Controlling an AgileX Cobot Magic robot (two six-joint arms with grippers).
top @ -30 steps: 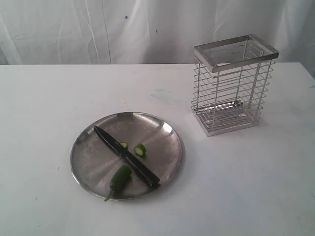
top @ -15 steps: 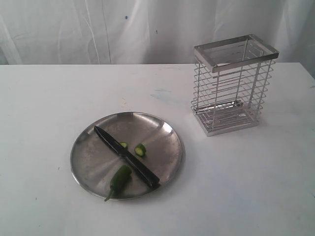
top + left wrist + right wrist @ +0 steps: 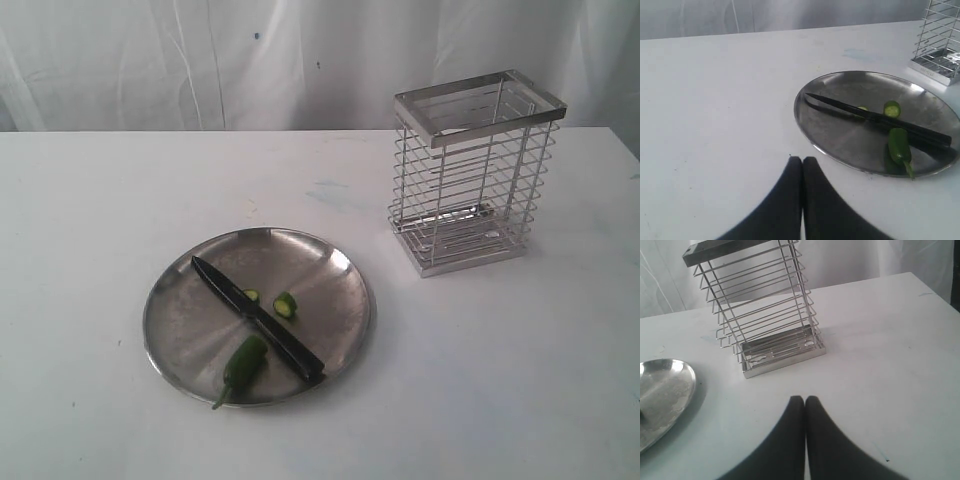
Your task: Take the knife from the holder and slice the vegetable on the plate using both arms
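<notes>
The black knife (image 3: pixel 258 318) (image 3: pixel 880 120) lies flat across the round steel plate (image 3: pixel 190 340) (image 3: pixel 840 140), tip toward the back left. The green vegetable (image 3: pixel 243 362) (image 3: pixel 899 145) rests on the plate beside the handle, and cut slices (image 3: pixel 285 305) (image 3: pixel 892 108) lie on the knife's other side. The wire holder (image 3: pixel 470 170) (image 3: pixel 765 310) stands empty at the back right. Neither arm shows in the exterior view. My left gripper (image 3: pixel 802 160) is nearly shut over bare table short of the plate. My right gripper (image 3: pixel 805 400) is shut and empty, short of the holder.
A white cloth backdrop (image 3: pixel 200 60) hangs behind the white table (image 3: pixel 500 380). The plate's edge (image 3: pixel 670 385) shows at the side of the right wrist view, and the holder's base (image 3: pixel 940 60) shows at a corner of the left wrist view.
</notes>
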